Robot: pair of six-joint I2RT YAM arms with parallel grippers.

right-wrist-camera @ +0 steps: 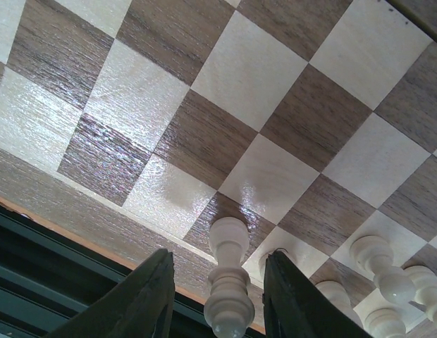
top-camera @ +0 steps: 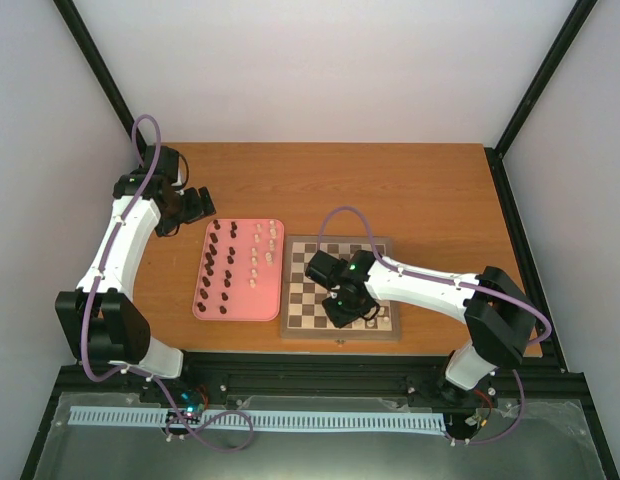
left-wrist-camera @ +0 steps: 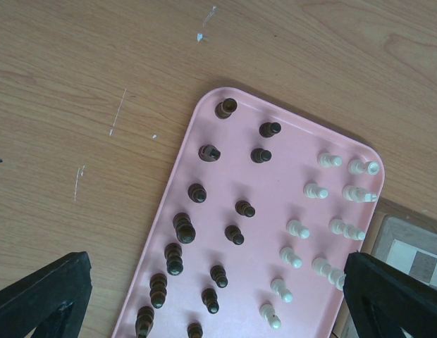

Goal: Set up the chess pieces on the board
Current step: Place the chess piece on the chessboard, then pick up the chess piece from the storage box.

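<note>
The board [top-camera: 340, 333] lies at the table's near middle, with a few cream-white pieces on its near right squares. My right gripper [top-camera: 352, 312] hovers low over that spot. In the right wrist view its fingers [right-wrist-camera: 156, 296] stand open either side of a white piece [right-wrist-camera: 229, 246] that stands on a dark square by the near rim, with a gap on each side. More white pieces [right-wrist-camera: 377, 260] stand to its right. My left gripper [top-camera: 195, 205] is open and empty above the table just off the far left corner of the pink tray [left-wrist-camera: 271, 236], which holds dark pieces [left-wrist-camera: 184, 229] and white pieces [left-wrist-camera: 297, 229].
The pink tray [top-camera: 240, 312] lies just left of the board, nearly touching it. A corner of the board [left-wrist-camera: 409, 253] shows at the right of the left wrist view. A black frame rail runs along the table's near edge [right-wrist-camera: 49, 260].
</note>
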